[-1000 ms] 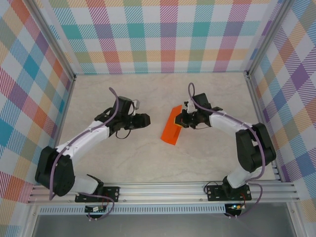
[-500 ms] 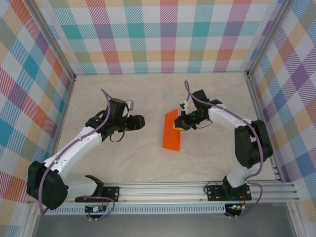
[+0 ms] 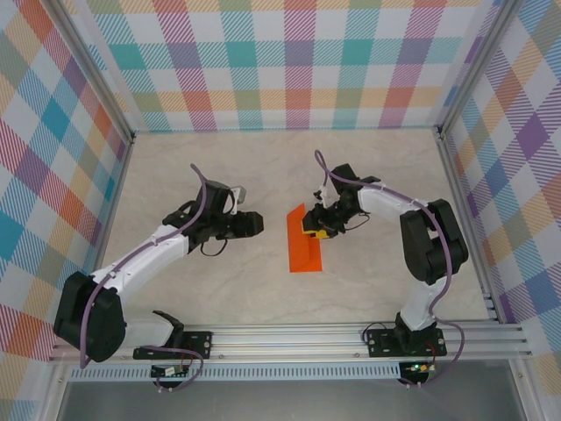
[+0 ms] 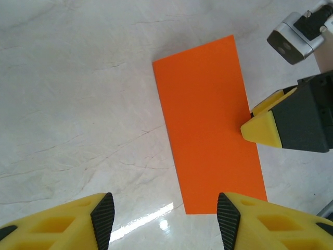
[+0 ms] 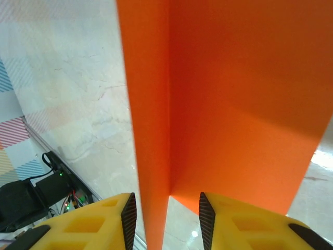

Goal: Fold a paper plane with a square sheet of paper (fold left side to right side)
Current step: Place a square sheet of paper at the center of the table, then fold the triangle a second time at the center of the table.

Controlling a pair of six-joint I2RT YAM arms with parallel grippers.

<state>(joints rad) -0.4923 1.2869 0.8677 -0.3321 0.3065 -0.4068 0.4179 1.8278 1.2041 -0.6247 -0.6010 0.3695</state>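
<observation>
The square sheet of paper (image 3: 305, 241) is bright orange and lies folded in half as a tall rectangle (image 4: 208, 120) mid-table. My right gripper (image 3: 312, 228) sits at its right edge, jaws open. In the right wrist view the loose paper layers (image 5: 223, 94) stand between the parted pads of that gripper (image 5: 167, 219), untouched by either pad. My left gripper (image 3: 260, 224) hovers open just left of the sheet; its wrist view has its fingers (image 4: 165, 219) astride the sheet's near corner, with a right gripper fingertip (image 4: 263, 127) at the paper's edge. The paper plane is out of view.
The marble-look tabletop (image 3: 219, 289) is walled by plaid panels (image 3: 289, 70) on three sides. An aluminium rail (image 3: 289, 338) with both arm bases runs along the near edge. Bare surface lies around the sheet.
My right gripper has opened and let go of the paper, which has stayed about where it was. My left gripper has barely moved.
</observation>
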